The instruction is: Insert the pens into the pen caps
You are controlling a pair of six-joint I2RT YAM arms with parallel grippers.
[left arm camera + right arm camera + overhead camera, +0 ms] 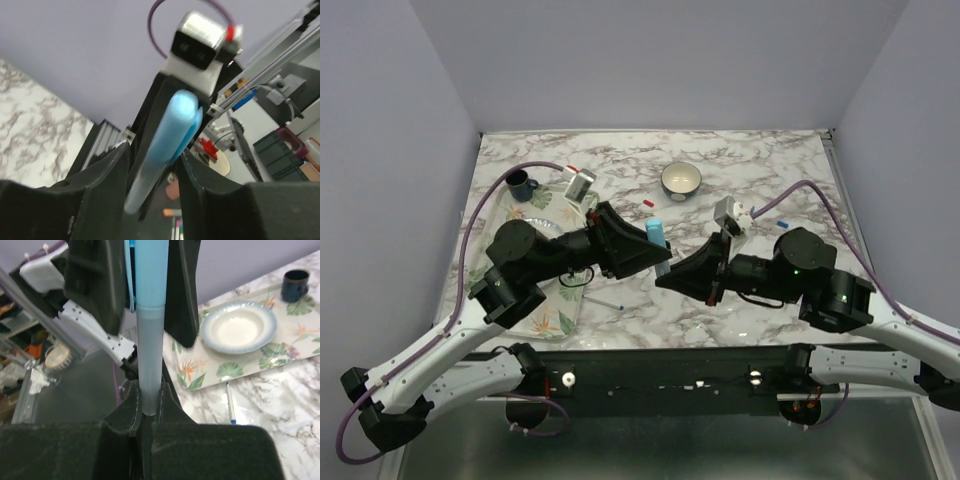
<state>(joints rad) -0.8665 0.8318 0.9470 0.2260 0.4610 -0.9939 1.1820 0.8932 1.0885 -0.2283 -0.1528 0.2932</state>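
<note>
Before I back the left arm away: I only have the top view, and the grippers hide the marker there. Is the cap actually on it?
Observer: Yes. In the right wrist view the blue cap sleeves over the upper end of the pale blue marker. I cannot tell whether it is pressed fully home.
Operator: Does the right gripper have the barrel?
Observer: Yes. The right gripper pinches the marker's lower end between its fingers.
</note>
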